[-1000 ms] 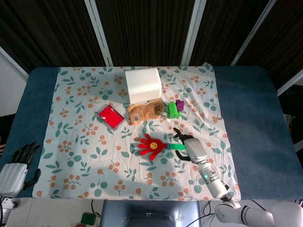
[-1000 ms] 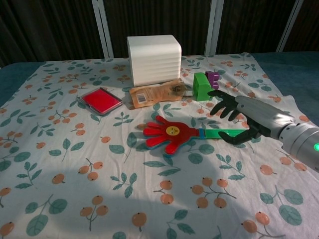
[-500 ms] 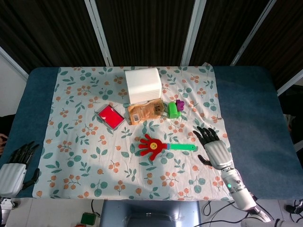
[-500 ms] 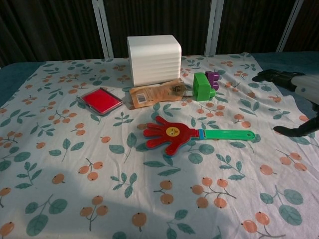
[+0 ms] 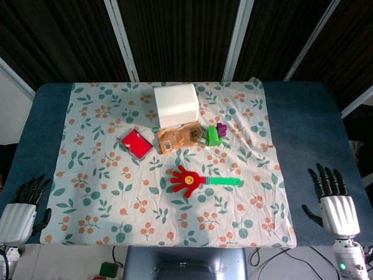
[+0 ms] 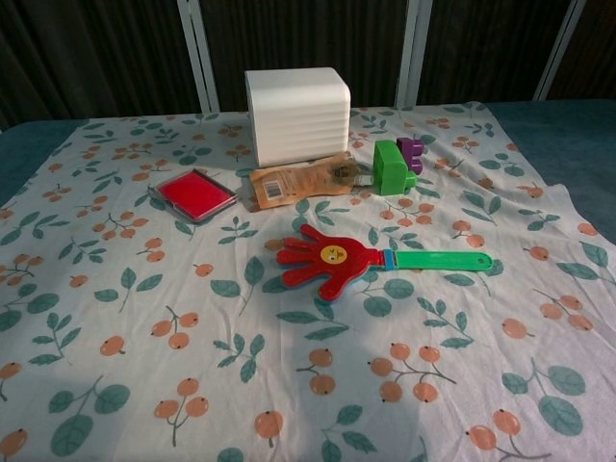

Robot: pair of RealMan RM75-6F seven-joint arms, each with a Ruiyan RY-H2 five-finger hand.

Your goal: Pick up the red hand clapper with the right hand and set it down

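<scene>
The red hand clapper (image 5: 189,180) lies flat on the floral cloth near the table's middle, its green handle (image 5: 224,182) pointing right; the chest view shows the clapper (image 6: 327,260) too. My right hand (image 5: 333,204) is open at the table's right front corner, fingers spread, far from the clapper and holding nothing. My left hand (image 5: 22,210) hangs open at the front left corner, off the cloth. Neither hand shows in the chest view.
A white box (image 5: 175,105) stands at the back centre. In front of it lie an orange packet (image 5: 178,139), a red flat case (image 5: 136,143) to the left, and green and purple blocks (image 5: 215,134) to the right. The floral cloth (image 5: 105,192) covers the blue table (image 5: 309,134).
My right hand has let go of the clapper's handle and drawn back right and toward the front edge. The clapper stays where it lay. The left hand barely moved.
</scene>
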